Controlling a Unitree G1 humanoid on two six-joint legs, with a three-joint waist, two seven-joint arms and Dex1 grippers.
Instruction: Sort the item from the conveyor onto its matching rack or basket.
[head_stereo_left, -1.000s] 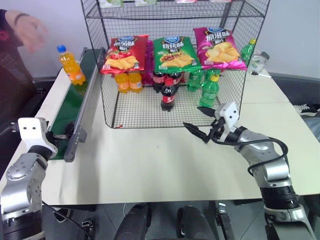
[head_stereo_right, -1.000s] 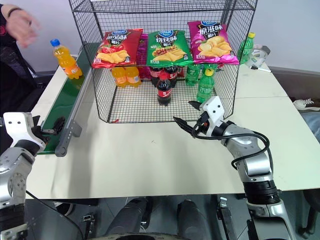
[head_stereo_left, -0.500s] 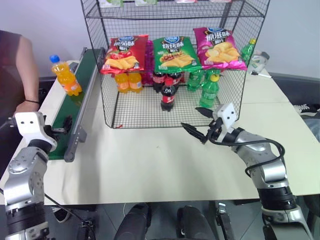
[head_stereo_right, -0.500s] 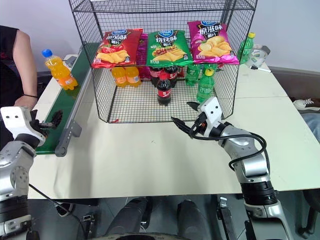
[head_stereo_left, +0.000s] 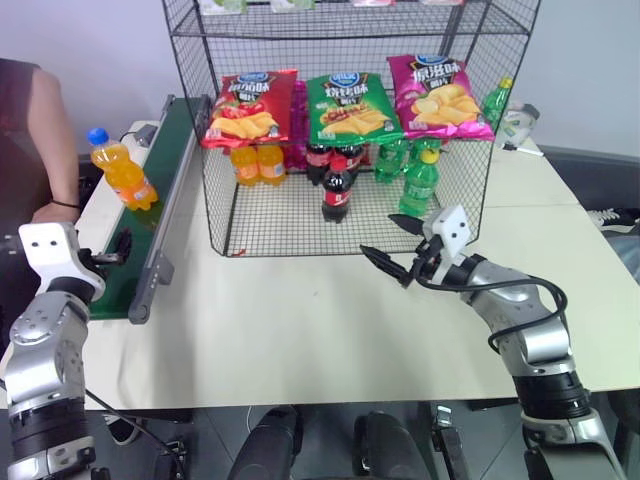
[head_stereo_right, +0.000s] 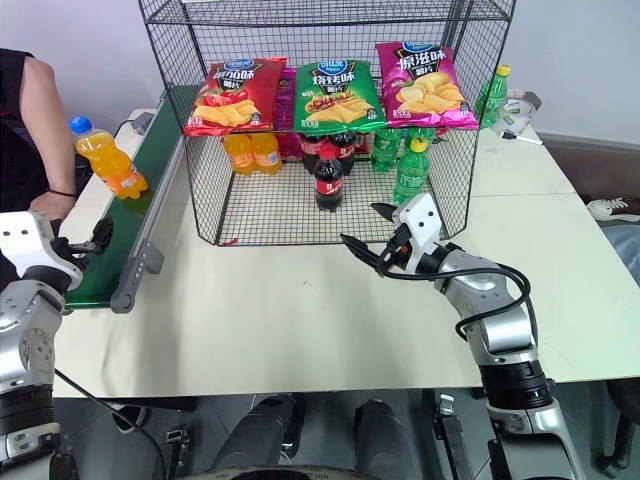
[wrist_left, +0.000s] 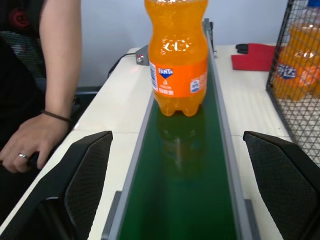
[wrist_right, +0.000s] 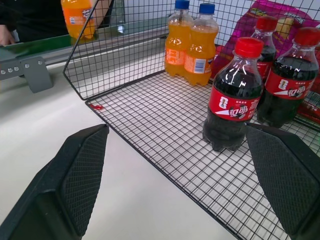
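The item, an orange soda bottle (head_stereo_left: 120, 172) with a blue cap, stands upright on the conveyor (head_stereo_left: 150, 215), a green belt along the left of the rack (head_stereo_left: 280, 225). My left gripper (head_stereo_left: 115, 250) is open over the belt's near end, pointing along it. In the left wrist view the bottle (wrist_left: 178, 55) stands ahead, centred between the spread fingers and apart from them. My right gripper (head_stereo_left: 385, 240) hovers open and empty over the table at the rack's front edge, facing a cola bottle (wrist_right: 232, 95).
A person stands at the left, hand (head_stereo_left: 50, 212) resting on the table edge beside the belt. Inside the rack are orange bottles (head_stereo_left: 257, 163), cola bottles (head_stereo_left: 337, 190) and green bottles (head_stereo_left: 418, 180); chip bags (head_stereo_left: 345, 108) hang across its front.
The orange bottle has ridden down the belt toward my left gripper. The person's raised hand has dropped to the table edge. My left gripper shifted slightly left; the right stayed put.
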